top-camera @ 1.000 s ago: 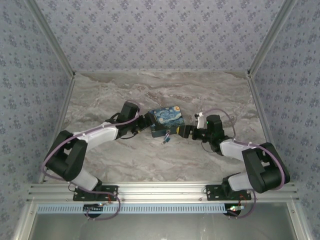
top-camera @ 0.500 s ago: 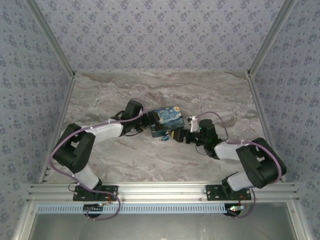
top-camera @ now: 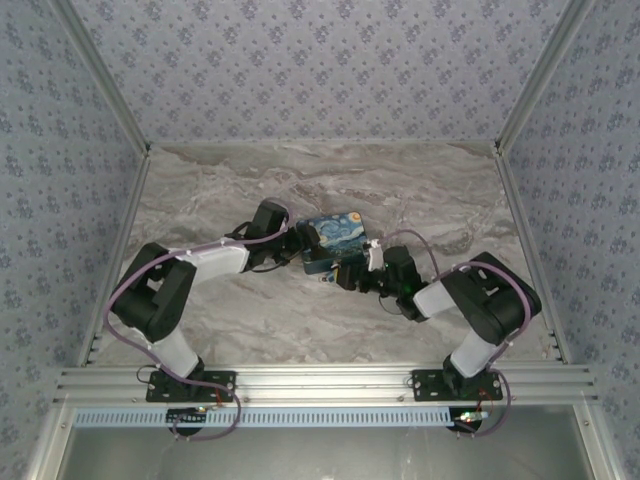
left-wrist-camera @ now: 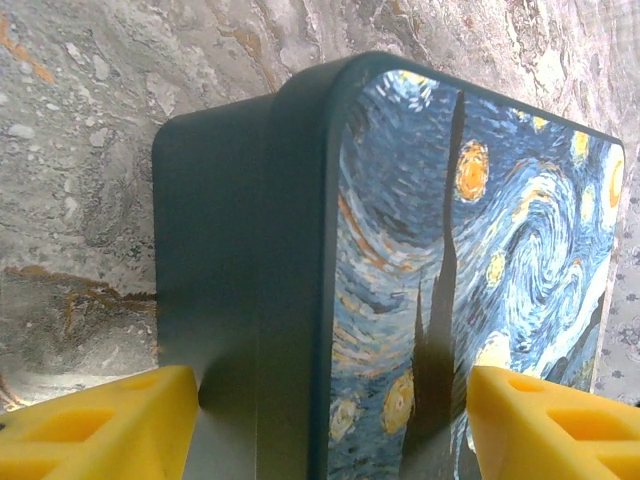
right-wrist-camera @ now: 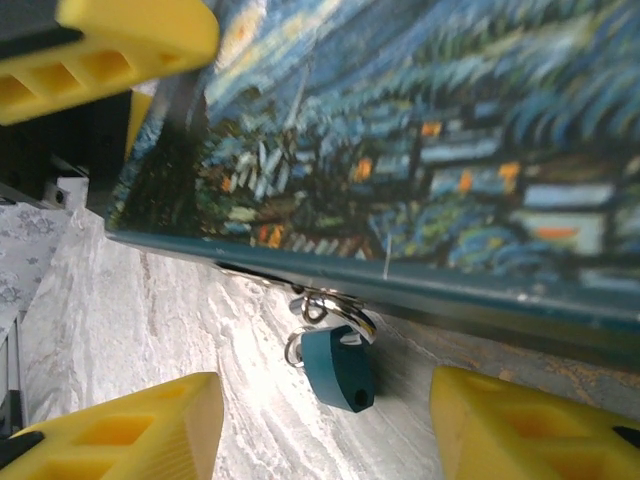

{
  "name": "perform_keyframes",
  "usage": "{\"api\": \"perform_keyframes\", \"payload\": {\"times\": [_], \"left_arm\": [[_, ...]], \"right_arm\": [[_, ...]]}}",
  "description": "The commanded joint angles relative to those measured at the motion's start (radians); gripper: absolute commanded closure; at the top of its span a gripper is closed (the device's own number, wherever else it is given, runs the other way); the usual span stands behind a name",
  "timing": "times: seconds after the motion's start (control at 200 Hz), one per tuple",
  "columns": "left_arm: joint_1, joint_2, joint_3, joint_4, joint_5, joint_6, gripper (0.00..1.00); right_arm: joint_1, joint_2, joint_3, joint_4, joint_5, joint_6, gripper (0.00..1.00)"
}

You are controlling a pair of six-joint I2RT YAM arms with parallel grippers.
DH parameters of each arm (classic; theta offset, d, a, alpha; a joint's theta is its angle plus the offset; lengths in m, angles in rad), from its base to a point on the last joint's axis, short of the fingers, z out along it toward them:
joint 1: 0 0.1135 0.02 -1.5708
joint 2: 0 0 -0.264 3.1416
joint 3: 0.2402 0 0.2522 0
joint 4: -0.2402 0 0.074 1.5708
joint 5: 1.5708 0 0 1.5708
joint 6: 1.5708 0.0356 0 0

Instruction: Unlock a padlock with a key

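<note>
Now | padlock (right-wrist-camera: 340,368) hangs at painted box (right-wrist-camera: 450,130) edge | right fingers (right-wrist-camera: 120,430) flank it

Tiny blue padlock (right-wrist-camera: 340,368), silvery shackle, against painted box (right-wrist-camera: 400,120) edge.

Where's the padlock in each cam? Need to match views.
Top external: padlock just left of centre, against the near edge of the starry-night box.
Right wrist: padlock low centre, on a silvery ring under the box's edge.
Left wrist: box side wall and painted lid, mid-frame.
Shared landmark: the starry-night box.
</note>
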Motion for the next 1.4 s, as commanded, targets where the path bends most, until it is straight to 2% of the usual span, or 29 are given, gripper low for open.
{"api": "perform_keyframes", "payload": {"times": [0.0, 0.39, 1.094, 1.394], "left_arm": [[-0.009, 0.018, 0.009, -0.009, 0.005, -0.006, 0.3], [-0.009, 0.019, 0.004, -0.013, 0.005, -0.017, 0.3], [-0.009, 0.023, 0.001, -0.013, 0.002, -0.025, 0.3], [-0.008, 0.019, -0.01, -0.011, -0.003, -0.029, 0.3]], "right_arm": [[0.015, 0.042, 0.025, 0.089, 0.012, 0.013, 0.44], [0.027, 0.108, 0.036, 0.175, 0.038, 0.042, 0.54], [0.02, 0.108, 0.02, 0.172, 0.044, 0.043, 0.93], [0.015, 0.086, 0.011, 0.157, 0.064, 0.048, 0.97]]}}
